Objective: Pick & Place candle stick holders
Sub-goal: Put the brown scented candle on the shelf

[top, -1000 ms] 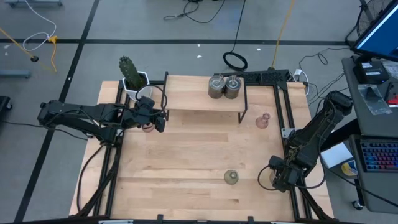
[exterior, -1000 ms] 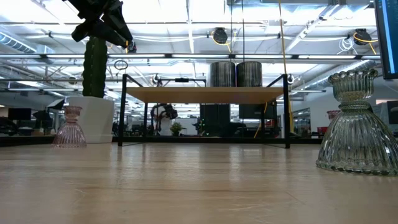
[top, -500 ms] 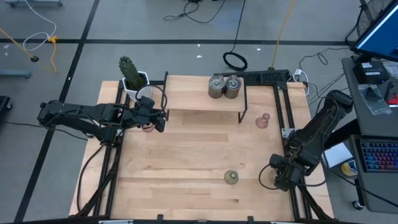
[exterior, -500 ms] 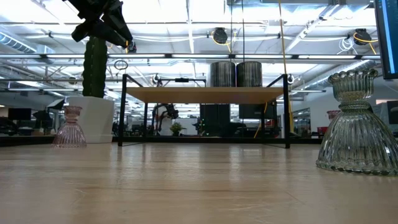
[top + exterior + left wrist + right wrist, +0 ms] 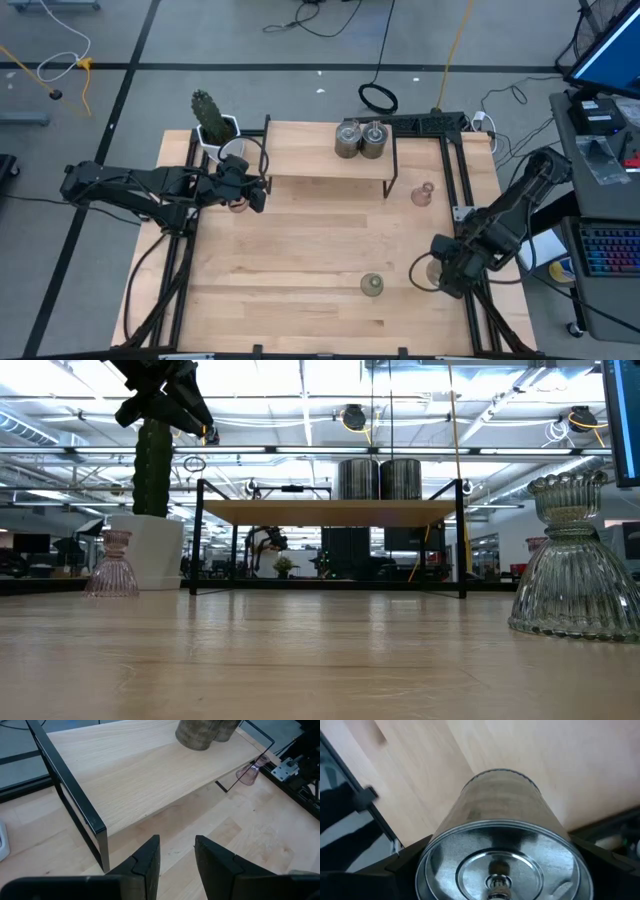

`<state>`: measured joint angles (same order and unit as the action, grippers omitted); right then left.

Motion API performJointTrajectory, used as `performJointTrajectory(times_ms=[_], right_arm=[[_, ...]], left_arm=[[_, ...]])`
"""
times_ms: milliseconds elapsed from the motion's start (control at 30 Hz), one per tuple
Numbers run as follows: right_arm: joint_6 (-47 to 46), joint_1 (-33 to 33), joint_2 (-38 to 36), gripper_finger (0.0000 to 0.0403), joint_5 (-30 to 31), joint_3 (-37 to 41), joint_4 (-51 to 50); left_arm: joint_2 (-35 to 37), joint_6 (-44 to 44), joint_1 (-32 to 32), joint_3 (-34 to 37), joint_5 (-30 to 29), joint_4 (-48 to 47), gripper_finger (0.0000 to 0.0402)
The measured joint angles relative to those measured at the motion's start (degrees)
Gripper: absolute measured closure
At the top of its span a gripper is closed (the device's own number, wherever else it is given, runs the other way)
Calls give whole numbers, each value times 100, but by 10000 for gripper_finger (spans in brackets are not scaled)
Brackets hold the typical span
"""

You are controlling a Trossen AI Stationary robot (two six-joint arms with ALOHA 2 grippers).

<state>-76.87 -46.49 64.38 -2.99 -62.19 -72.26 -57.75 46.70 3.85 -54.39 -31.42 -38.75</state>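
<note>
1. My right gripper [image 5: 440, 275] hangs well above the table's [image 5: 300, 250] near right edge, jaws spread wide around a silvery metal holder [image 5: 502, 825]. In the right wrist view that cylinder fills the gap between the fingers, which flank both its sides.
2. I read that as a grip on the silvery metal holder, since it sits squarely between the fingers with no gap showing on either side.
3. My left gripper [image 5: 176, 857] hangs at the left end of the raised shelf [image 5: 325, 155], above the table. Its jaws stand narrow and hold nothing; bare wood shows through the slot between them.
4. Two more silvery holders [image 5: 360, 138] stand side by side on the shelf, touching or nearly so, toward its right end.
5. A pinkish glass holder [image 5: 423, 192] stands upright on the table just right of the shelf's right leg.
6. A second pinkish glass holder [image 5: 111, 564] stands just beside the white cactus pot [image 5: 150, 550] in the low view; from above my left wrist mostly covers it.
7. The olive-green holder [image 5: 372, 285] stands upright on the table near the front, left of my right gripper and apart from it.
8. The cactus [image 5: 210, 118] stands at the table's far left corner.
</note>
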Motion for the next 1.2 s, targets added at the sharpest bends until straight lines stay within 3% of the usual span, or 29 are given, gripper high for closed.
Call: performJointTrajectory(times_ms=[367, 833, 1200], right_arm=[[1825, 1389, 161, 45, 531, -910, -398], [4598, 3013, 1413, 45, 960, -2544, -817], [6422, 4016, 2344, 45, 1703, -4120, -1038]], left_arm=[[2, 0, 0, 0, 0, -2, 279], [2, 2, -2, 0, 0, 0, 279], [0, 0, 0, 0, 0, -2, 279]])
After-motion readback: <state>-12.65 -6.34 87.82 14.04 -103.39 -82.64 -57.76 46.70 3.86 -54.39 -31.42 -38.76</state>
